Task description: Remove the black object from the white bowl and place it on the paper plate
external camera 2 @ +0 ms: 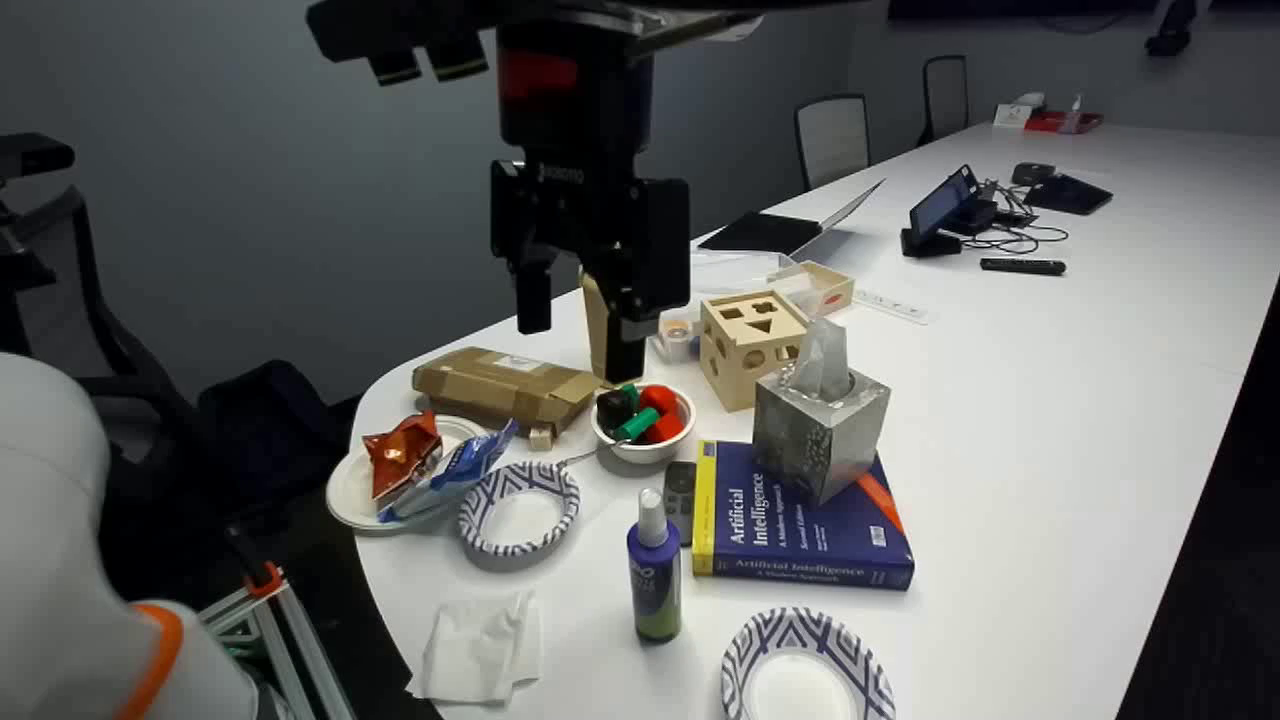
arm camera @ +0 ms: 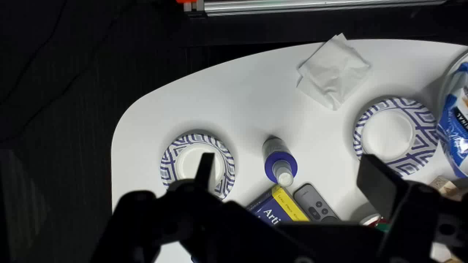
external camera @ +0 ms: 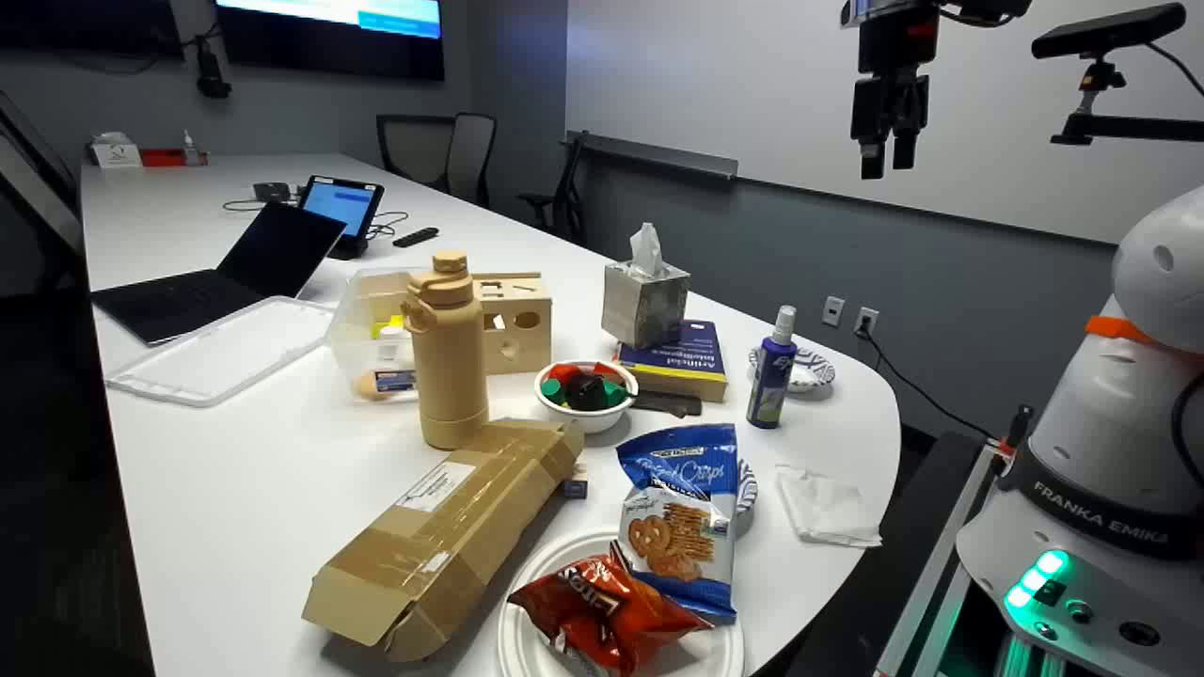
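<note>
The white bowl (external camera: 591,422) stands on the table in both exterior views (external camera 2: 652,456), filled with red, green and black pieces. The black object (external camera: 585,393) lies on top in it, also seen in an exterior view (external camera 2: 614,408). The wrist view shows only a bit of the bowl's rim (arm camera: 369,220); the black object is hidden there. Two blue-patterned paper plates, one (arm camera: 388,133) by the snack bags and one (arm camera: 192,160) near the table's end, hold nothing visible. My gripper (external camera: 889,162) is open and empty, high above the table, fingers pointing down (external camera 2: 580,342).
A spray bottle (external camera 2: 655,585) stands between the plates. A thick book (external camera 2: 800,540) bears a tissue box (external camera 2: 815,435); a remote (arm camera: 315,204) lies beside it. Near the bowl are a wooden shape box (external camera: 513,324), a tall bottle (external camera: 451,362), a cardboard package (external camera: 451,536) and snack bags (external camera: 682,527).
</note>
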Robot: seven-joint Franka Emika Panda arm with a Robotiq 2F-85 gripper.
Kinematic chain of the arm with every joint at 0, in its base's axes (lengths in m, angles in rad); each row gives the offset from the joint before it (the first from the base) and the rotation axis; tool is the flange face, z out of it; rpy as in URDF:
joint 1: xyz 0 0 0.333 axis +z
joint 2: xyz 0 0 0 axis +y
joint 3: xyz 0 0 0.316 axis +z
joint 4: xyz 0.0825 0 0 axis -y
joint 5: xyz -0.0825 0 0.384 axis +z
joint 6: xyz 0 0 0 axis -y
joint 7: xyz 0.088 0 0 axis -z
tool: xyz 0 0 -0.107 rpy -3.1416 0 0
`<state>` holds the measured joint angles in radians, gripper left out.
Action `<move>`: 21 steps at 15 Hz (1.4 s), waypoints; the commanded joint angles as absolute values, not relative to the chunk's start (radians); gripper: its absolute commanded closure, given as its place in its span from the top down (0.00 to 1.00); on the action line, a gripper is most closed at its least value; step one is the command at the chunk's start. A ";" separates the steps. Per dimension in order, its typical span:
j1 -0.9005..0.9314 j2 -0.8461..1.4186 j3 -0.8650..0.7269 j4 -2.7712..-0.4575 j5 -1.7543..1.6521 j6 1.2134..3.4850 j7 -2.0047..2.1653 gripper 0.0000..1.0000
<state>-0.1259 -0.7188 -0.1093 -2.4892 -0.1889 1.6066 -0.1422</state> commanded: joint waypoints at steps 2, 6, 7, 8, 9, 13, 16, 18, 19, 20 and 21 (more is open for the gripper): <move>-0.112 -0.719 -0.119 -2.485 -0.194 1.603 -0.135 1.00; -0.112 -0.719 -0.119 -2.484 -0.194 1.603 -0.135 1.00; -0.112 -0.719 -0.119 -2.484 -0.194 1.603 -0.135 1.00; -0.103 -0.690 -0.110 -2.470 -0.186 1.618 -0.125 1.00; -0.086 -0.645 -0.090 -2.449 -0.172 1.646 -0.103 1.00; -0.014 -0.475 0.012 -2.353 -0.114 1.780 0.009 1.00; 0.032 -0.313 0.080 -2.248 -0.057 1.846 0.093 1.00; 0.057 -0.192 0.112 -2.180 -0.026 1.894 0.126 1.00; 0.070 -0.130 0.119 -2.147 -0.001 1.919 0.123 1.00; 0.081 -0.065 0.125 -2.114 0.018 1.944 0.118 1.00; 0.087 -0.003 0.130 -2.087 0.033 1.975 0.122 1.00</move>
